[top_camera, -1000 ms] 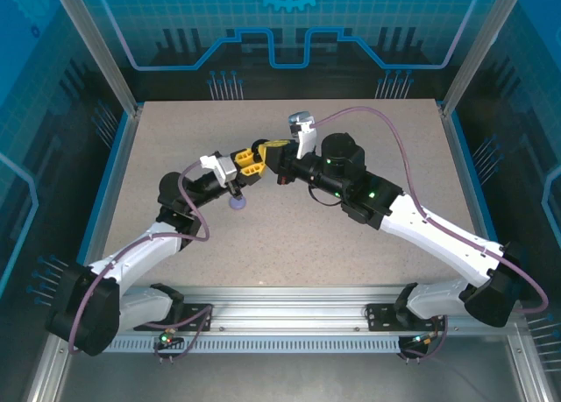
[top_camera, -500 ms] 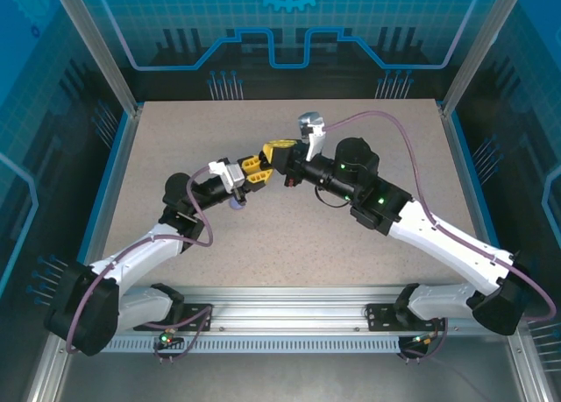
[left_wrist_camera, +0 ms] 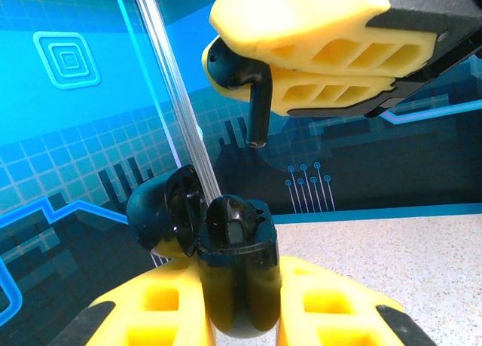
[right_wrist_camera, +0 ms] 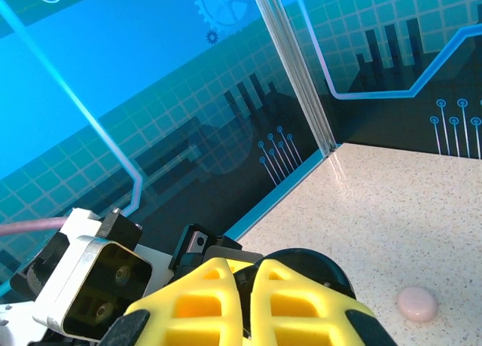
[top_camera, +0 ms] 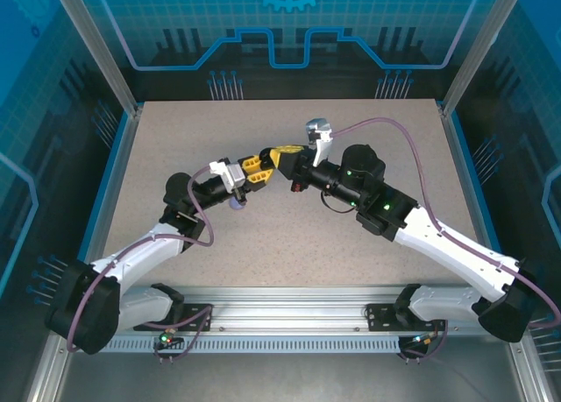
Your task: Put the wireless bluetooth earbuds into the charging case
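Holds a glossy black plastic charging case upright in the clenched left gripper, round lid flipped open beside it. Pinches a tiny black stemmed earbud in the right gripper, stem down, directly above the case (apart, not touching), over the speckled beige table.

built of white shells and black joints; strung with mauve cables; dotted with green lamps; tipped with yellow, pocketed fingers.
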`<action>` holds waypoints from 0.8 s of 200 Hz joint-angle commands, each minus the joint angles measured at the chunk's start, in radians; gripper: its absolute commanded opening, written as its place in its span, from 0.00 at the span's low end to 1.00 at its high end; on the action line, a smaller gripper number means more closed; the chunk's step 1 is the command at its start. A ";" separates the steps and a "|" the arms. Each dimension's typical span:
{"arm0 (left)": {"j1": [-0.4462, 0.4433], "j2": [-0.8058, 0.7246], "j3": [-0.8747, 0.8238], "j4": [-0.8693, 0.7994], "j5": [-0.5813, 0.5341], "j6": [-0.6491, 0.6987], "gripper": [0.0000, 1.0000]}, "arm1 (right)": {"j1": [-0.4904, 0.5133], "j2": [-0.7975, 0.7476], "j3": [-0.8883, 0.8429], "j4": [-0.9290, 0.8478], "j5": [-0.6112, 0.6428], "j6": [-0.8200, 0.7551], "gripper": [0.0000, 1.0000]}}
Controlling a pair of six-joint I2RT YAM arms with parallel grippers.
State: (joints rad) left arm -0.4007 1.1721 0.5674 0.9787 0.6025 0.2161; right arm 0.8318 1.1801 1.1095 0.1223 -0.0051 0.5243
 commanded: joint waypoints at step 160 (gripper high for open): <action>-0.005 -0.026 -0.003 0.046 -0.003 0.013 0.00 | -0.035 0.040 -0.047 0.031 -0.030 0.075 0.04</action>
State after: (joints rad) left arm -0.4004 1.1698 0.5674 0.9794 0.6018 0.2161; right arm 0.8078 1.2278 1.0847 0.1478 -0.0166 0.5770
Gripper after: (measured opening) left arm 0.213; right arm 0.055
